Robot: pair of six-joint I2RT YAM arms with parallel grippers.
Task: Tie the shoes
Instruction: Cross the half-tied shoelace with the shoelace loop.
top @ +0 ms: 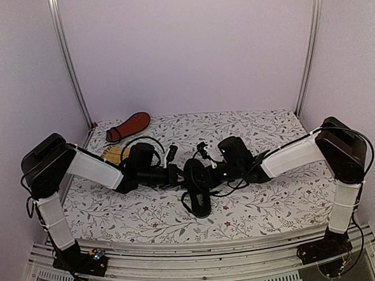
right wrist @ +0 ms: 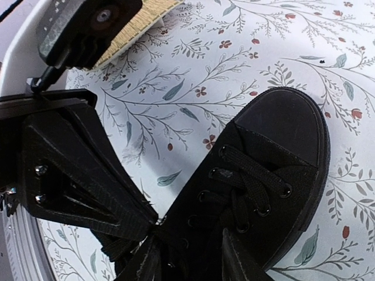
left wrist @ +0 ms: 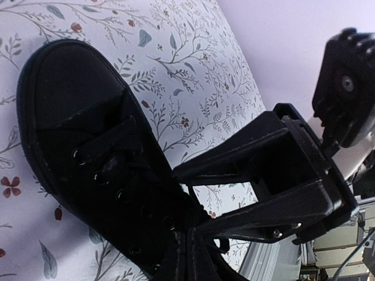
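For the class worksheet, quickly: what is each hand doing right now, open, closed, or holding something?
Left hand: closed at the laces of the black shoe; an actual pinch cannot be confirmed.
Right hand: partly open over the same shoe's laces; a grip cannot be told.

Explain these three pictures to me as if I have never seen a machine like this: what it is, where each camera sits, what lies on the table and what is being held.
These are two robot arms bolted at the near edge of a table with a floral cloth. The wide picture comes from a fixed camera above and behind them. The other two come from cameras on the wrists, looking past each arm's own fingers.

Both arms meet over a black canvas shoe in the middle of the table. The left gripper is shut, pinching something dark at the shoe's laces; it looks like a lace end, though that is hard to make out. The right gripper is part open around the laces; whether it grips one I cannot tell.

At the back left lies the other shoe, its reddish-orange sole up, beside a yellow woven mat.
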